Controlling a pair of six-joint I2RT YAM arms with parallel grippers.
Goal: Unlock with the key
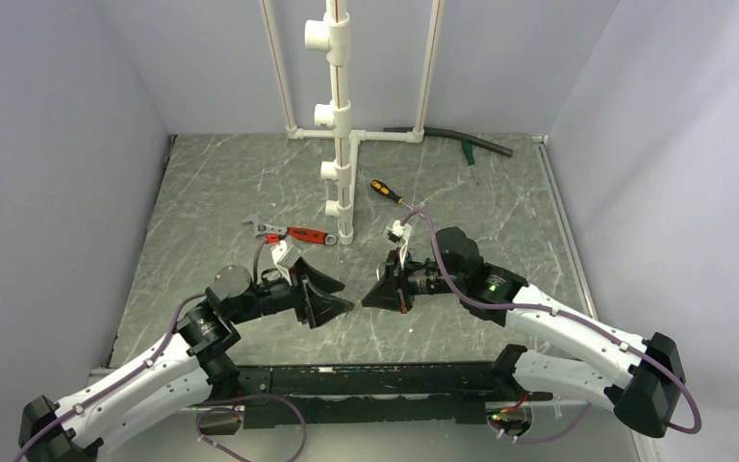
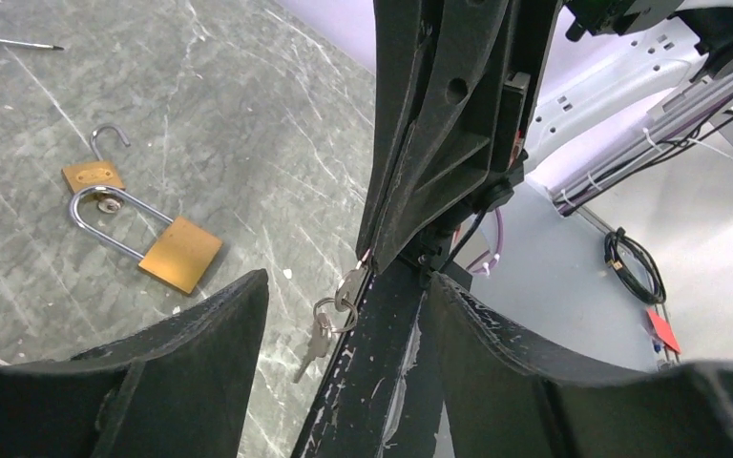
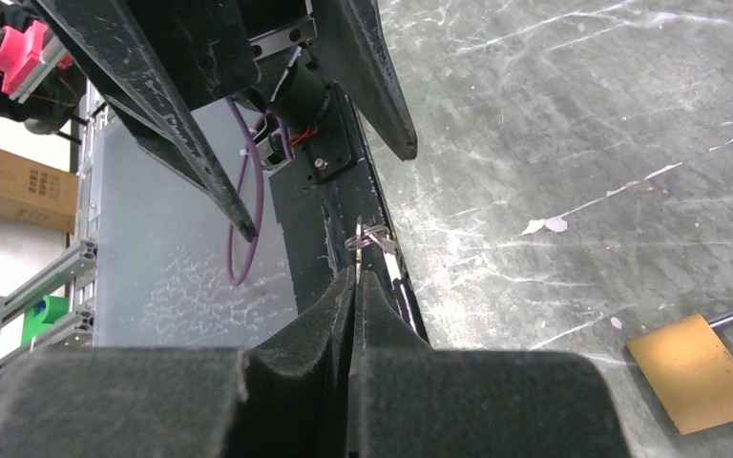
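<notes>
Right gripper [image 1: 370, 296] jaws pressed together, pinching key [image 3: 359, 250] at fingertips. Key held above table [image 1: 500, 221], near front edge; key ring and second key [image 2: 311, 345] dangle below it. Left gripper [image 1: 332, 296] faces right gripper tip to tip, jaws spread wide, holding nothing, fingers [image 2: 181, 372] on either side of right gripper's tips. Larger brass padlock [image 2: 180, 254] lies flat on table, its shackle overlapping smaller brass padlock [image 2: 93, 176]. Red-handled wrench [image 1: 293, 232] and black-and-orange screwdriver [image 1: 385, 191] lie farther back by white pipe stand [image 1: 339, 115].
</notes>
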